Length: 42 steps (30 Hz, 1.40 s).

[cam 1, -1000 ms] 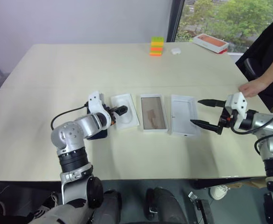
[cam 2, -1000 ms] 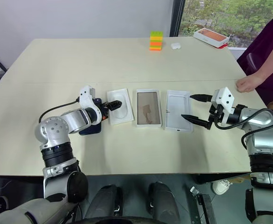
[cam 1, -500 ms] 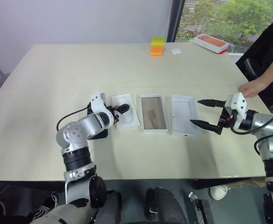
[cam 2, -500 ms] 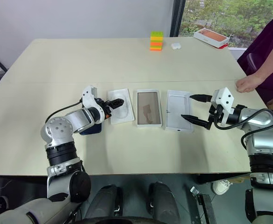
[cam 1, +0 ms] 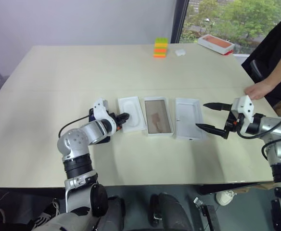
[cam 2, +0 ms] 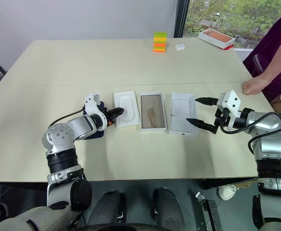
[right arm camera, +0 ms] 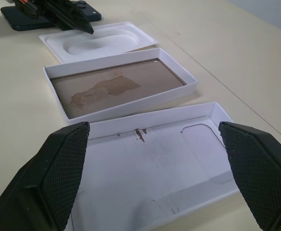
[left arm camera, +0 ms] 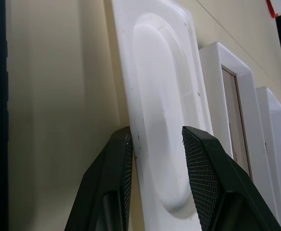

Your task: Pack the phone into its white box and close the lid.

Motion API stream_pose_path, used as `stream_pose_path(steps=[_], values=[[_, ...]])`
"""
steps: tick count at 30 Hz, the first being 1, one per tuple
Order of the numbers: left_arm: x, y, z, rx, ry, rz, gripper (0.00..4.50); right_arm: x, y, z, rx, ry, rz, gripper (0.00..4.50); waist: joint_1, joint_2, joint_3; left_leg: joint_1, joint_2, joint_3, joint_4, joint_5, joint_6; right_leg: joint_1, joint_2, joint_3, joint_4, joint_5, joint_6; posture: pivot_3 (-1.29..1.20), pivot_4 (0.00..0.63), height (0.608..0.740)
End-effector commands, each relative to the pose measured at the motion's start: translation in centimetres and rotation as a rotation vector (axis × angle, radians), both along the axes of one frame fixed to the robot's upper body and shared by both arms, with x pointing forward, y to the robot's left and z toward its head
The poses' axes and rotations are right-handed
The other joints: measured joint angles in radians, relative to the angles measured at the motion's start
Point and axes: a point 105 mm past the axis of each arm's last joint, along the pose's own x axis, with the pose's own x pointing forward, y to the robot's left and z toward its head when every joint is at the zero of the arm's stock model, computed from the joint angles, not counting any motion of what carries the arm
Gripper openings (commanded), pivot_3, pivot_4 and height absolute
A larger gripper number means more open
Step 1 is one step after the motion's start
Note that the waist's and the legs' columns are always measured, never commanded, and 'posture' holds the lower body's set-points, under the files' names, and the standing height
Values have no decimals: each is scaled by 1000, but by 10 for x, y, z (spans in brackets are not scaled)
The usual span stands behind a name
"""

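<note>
The white box (cam 1: 159, 134), its tan floor showing, lies open at the table's middle. To its right is the lid (cam 1: 190, 118), plain white inside up. A white insert (cam 1: 132, 113) with an oval recess lies to the box's left. My left gripper (cam 1: 122, 117) is at the insert's left edge. In the left wrist view its fingers (left arm camera: 116, 183) straddle the insert's rim (left arm camera: 150, 96), with a gap between them. The dark phone (cam 2: 90, 134) lies flat under my left forearm, mostly hidden. My right gripper (cam 1: 201, 115) hangs wide open over the lid's right side, holding nothing.
At the table's far edge stand a stack of coloured blocks (cam 1: 161, 47), a small white object (cam 1: 181, 52) and an orange-topped box (cam 1: 216, 44). A person's hand (cam 1: 258, 90) rests on the table's right edge, behind my right arm.
The white insert has slid nearer to the box. My left gripper's fingers have narrowed around its edge. The right arm has kept still.
</note>
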Motion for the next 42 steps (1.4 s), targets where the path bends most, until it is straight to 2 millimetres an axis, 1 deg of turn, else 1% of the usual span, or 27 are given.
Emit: stream_pose_path(steps=[1,2,3,10,13,15,16,18,20,21,24,27,30,33,36,37,39,42], values=[[-2,2,-7,0,23,1,886,1,2,8,3,-42,10,4500,0,0,0,0,0,0,0,0,0,0,0,0,0,0,0,0,150,740],[-2,2,-8,0,25,0,404,1,2,9,3,-43,10,4500,0,0,0,0,0,0,0,0,0,0,0,0,0,0,0,0,150,740],[-2,2,-8,0,26,-1,57,1,3,9,3,-44,11,4500,0,0,0,0,0,0,0,0,0,0,0,0,0,0,0,0,150,740],[-1,10,-3,-37,22,13,57,2,5,9,4,-48,18,4500,-2,0,0,0,0,0,0,0,0,0,0,0,0,0,0,0,150,740],[-1,13,7,-68,3,5,57,-2,11,10,19,-43,42,4500,-3,0,0,0,0,0,0,0,0,0,0,0,0,0,0,0,150,740],[-1,17,19,-73,-34,-3,57,-4,17,10,25,-34,62,4500,-4,0,0,0,0,0,-1,0,0,0,0,0,0,-2,3,0,150,740],[0,20,24,-58,-52,-9,57,-6,22,10,33,-24,77,4500,-4,0,0,0,0,-1,-1,0,0,0,0,0,0,-2,3,0,150,740],[2,29,39,-43,-88,-7,57,-12,46,13,84,20,131,4500,-5,-1,1,0,0,-1,-1,0,0,0,0,-1,0,-2,3,0,150,740],[2,33,44,-39,-96,-6,57,-16,60,15,104,46,159,4500,-7,-1,1,0,1,-1,-1,0,0,-1,1,-1,0,-2,3,0,150,740],[2,34,45,-35,-97,-7,57,-17,64,15,106,53,164,4500,-5,-1,1,0,1,-1,-1,0,0,-1,1,-1,0,-2,3,0,150,740],[4,41,54,-12,-124,2,57,-26,90,8,31,79,225,4500,-2,-1,1,0,0,-1,-1,0,-1,-1,0,-1,0,-2,3,0,150,740],[4,45,58,6,-139,1,57,-33,110,-4,-39,99,266,4500,-1,-1,1,-1,0,-1,-1,0,-1,-1,0,-1,0,-2,3,0,150,740],[4,50,58,6,-133,12,57,-33,119,-13,-107,121,281,4500,-1,-2,1,-1,0,-1,-1,0,-1,-1,0,-1,-1,-2,3,0,150,740],[4,52,54,21,-127,16,57,-27,127,-18,-141,135,280,4500,-1,-2,1,-1,0,-1,-1,0,-1,-1,-1,-1,-1,-2,3,0,150,740],[4,51,53,26,-126,17,57,-21,131,-25,-199,126,284,4500,-1,-2,1,-1,0,-1,-1,0,-1,-1,-1,-1,-1,-2,3,0,150,740],[4,50,54,26,-130,14,12,-20,132,-27,-213,127,286,4255,-1,-2,1,-1,0,-1,-1,0,-1,-1,-1,-1,-1,-2,3,0,150,740],[3,49,53,27,-130,11,0,-18,134,-32,-237,129,299,3613,-1,-3,1,-1,0,-1,-1,0,-1,-1,0,-1,-1,-1,2,0,150,740],[3,49,53,32,-130,14,0,-15,134,-42,-275,143,295,2141,-1,-3,2,-1,0,-1,-2,0,-1,-1,-1,-1,-1,-1,1,0,150,740]])
